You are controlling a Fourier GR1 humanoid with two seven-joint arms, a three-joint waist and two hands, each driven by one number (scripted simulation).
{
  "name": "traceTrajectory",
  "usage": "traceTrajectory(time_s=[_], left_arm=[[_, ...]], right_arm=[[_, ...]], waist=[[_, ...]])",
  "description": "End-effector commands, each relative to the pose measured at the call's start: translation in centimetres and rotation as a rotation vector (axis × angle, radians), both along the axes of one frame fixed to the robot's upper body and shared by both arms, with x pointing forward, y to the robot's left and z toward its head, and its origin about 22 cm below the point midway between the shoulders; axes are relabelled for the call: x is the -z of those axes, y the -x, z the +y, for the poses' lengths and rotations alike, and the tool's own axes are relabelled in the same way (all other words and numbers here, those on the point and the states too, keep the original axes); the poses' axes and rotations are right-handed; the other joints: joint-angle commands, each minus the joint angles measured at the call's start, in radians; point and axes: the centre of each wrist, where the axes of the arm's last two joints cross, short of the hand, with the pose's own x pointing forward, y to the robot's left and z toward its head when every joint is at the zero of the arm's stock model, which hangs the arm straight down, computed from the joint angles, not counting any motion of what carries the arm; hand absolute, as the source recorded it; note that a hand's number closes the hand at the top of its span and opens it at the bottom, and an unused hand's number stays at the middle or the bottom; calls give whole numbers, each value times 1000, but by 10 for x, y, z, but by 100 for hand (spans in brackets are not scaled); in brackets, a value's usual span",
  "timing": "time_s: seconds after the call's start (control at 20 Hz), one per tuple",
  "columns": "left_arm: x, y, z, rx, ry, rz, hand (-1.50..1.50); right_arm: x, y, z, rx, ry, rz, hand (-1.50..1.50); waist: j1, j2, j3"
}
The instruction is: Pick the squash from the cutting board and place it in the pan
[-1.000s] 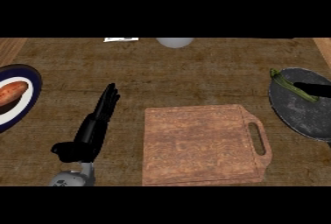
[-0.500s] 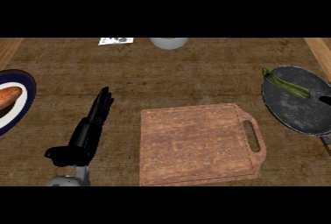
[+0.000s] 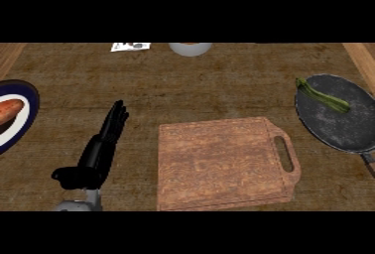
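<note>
While squash (image 3: pixel 322 95) lies in pan (image 3: pixel 338 126); left hand (image 3: pixel 99 148) far off | fingers straight, together

You see a squash (image 3: pixel 322 97) lying in the pan (image 3: pixel 344 129), a bare board (image 3: pixel 219 166), and the left hand (image 3: pixel 99 149) flat, fingers straight.

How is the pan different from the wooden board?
The pan is round and dark grey; the cutting board is squarish and brown wood. The pan holds a green vegetable; the cutting board has nothing on it. The pan's handle sticks out; the cutting board's handle is a slot cut through it. Both lie flat on the counter.
</note>
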Motion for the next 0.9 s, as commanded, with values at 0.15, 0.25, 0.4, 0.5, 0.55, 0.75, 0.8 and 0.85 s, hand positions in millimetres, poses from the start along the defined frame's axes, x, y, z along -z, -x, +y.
traceTrajectory(time_s=[0.15,0.25,0.4,0.5,0.55,0.75,0.8,0.85], left_arm=[[-9,-4,-6,5,-8,-5,0],[-5,-2,-5,-4,-16,0,0],[-9,2,-4,3,5,-9,0],[-4,6,4,-7,-4,18,0],[-14,7,-1,7,-5,-9,0],[-8,1,-6,-14,-6,-3,0],[6,11,1,-2,1,-8,0],[10,11,-4,9,4,-14,0]], right_arm=[[7,40,11,-21,41,-8,-150],[3,53,-3,-13,62,-4,-150],[1,62,20,-29,43,22,-150],[-4,63,21,-20,73,11,-150],[5,55,23,-13,70,20,-150],[14,83,26,8,87,46,-150],[-1,74,18,-3,106,50,-150],[-13,71,-1,-2,106,55,-150]], waist=[[-6,-2,-1],[2,1,0],[-2,-1,-1],[2,0,0],[5,1,0],[1,1,0],[4,1,0],[5,2,0]])
